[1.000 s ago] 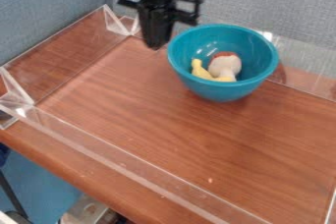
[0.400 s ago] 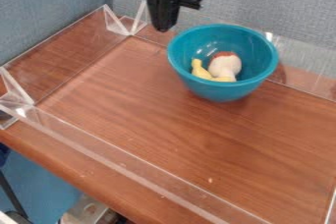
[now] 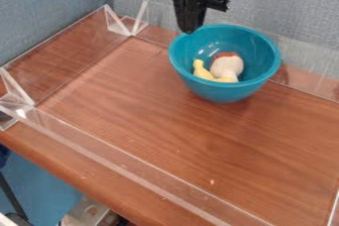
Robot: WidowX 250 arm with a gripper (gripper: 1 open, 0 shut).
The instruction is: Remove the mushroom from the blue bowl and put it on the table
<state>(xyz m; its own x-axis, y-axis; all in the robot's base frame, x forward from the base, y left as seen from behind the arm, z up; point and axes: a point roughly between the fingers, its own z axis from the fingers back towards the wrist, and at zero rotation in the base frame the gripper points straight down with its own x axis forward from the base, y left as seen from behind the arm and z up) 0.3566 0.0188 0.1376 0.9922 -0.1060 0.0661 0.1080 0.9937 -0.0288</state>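
Note:
The blue bowl stands on the table at the back right. Inside it lies the mushroom, cream stem with a tan-brown cap, next to a yellow banana-like piece. My black gripper hangs pointing down just over the bowl's back left rim, its fingers shut together with nothing between them. It is above and left of the mushroom, not touching it.
Low clear acrylic walls edge the tabletop, with triangular brackets at the back left corner and the left end. A grey-blue wall stands behind. Bare wood lies left of and in front of the bowl.
The gripper has travelled right and toward the back, from left of the bowl to over its back left rim. It stayed shut. The bowl and its contents have not moved.

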